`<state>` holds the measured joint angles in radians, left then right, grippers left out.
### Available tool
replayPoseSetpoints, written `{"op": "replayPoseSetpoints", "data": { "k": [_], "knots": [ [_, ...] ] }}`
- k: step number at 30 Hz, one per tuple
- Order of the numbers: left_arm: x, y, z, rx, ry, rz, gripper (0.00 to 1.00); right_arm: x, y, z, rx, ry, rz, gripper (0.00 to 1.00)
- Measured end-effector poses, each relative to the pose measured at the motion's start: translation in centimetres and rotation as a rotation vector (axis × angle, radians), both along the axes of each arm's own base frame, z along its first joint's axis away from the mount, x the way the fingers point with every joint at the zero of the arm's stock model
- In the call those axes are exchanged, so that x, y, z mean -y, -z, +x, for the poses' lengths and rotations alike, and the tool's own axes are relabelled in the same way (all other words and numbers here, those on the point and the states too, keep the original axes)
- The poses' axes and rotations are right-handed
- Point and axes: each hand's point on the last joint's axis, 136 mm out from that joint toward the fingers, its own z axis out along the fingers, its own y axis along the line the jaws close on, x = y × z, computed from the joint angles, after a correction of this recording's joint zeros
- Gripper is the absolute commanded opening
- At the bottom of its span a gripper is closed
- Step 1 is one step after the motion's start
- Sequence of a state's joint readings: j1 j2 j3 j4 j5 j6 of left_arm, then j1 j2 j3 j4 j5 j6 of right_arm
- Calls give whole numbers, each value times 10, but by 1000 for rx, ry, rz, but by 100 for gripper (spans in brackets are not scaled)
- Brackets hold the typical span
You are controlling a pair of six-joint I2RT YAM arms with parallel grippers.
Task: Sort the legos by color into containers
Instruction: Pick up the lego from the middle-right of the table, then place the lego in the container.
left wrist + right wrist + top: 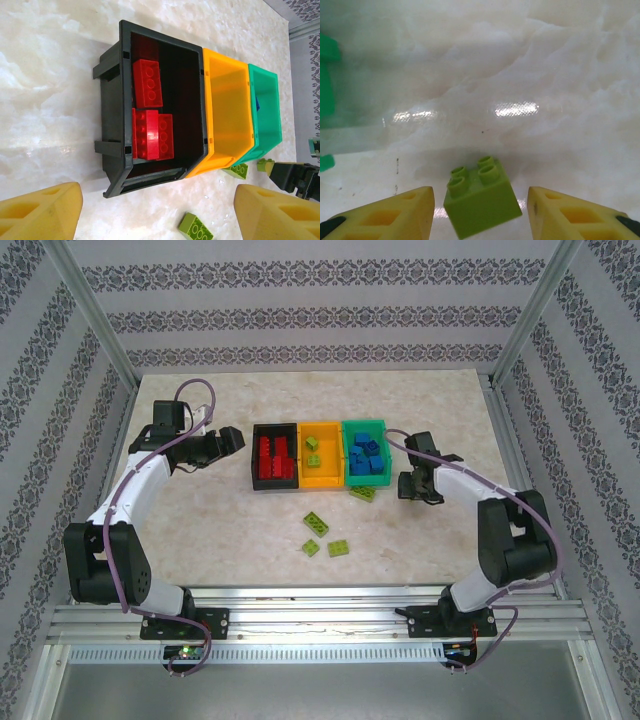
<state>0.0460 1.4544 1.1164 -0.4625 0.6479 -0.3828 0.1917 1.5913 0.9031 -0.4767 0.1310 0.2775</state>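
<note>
Three containers stand in a row: a black bin with several red legos, an orange-yellow bin with lime ones, and a green bin with blue ones. Several lime legos lie loose in front. My right gripper is open low over the table, a lime 2x2 brick between its fingers with a gap each side. My left gripper is open beside the black bin, holding nothing.
Other loose lime bricks lie at the green bin's front corner and nearer the arms. Patterned walls and metal posts enclose the marble-look tabletop.
</note>
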Motion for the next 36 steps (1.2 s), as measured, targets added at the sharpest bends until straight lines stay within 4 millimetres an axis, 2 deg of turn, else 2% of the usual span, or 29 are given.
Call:
{"op": "replayPoseSetpoints", "data": {
  "k": [4, 9, 14, 17, 20, 24, 28, 31, 33, 36],
  "knots": [
    [0, 0, 0, 0, 0, 0, 80, 0, 6, -2, -29, -6, -6, 47],
    [0, 0, 0, 0, 1, -2, 80, -3, 6, -3, -35, -27, 7, 35],
    [0, 0, 0, 1, 2, -2, 80, -10, 1, -5, -14, -38, 50, 35],
    [1, 0, 0, 0, 2, -3, 80, -19, -11, -6, 14, -56, 90, 35],
    [1, 0, 0, 0, 2, -3, 80, -33, -37, -6, 85, -85, 138, 35],
    [0, 0, 0, 1, 2, -2, 80, -67, -84, -2, 202, -144, 240, 36],
    [1, 0, 0, 0, 2, -2, 80, -126, -122, 10, 279, -250, 366, 36],
    [0, 0, 0, 1, 2, -2, 80, -171, -133, 29, 282, -324, 419, 39],
    [1, 0, 0, 0, 2, -3, 80, -193, -130, 42, 273, -351, 432, 47],
    [1, 0, 0, 0, 2, -3, 80, -210, -119, 56, 249, -364, 433, 57]
  ]
}}
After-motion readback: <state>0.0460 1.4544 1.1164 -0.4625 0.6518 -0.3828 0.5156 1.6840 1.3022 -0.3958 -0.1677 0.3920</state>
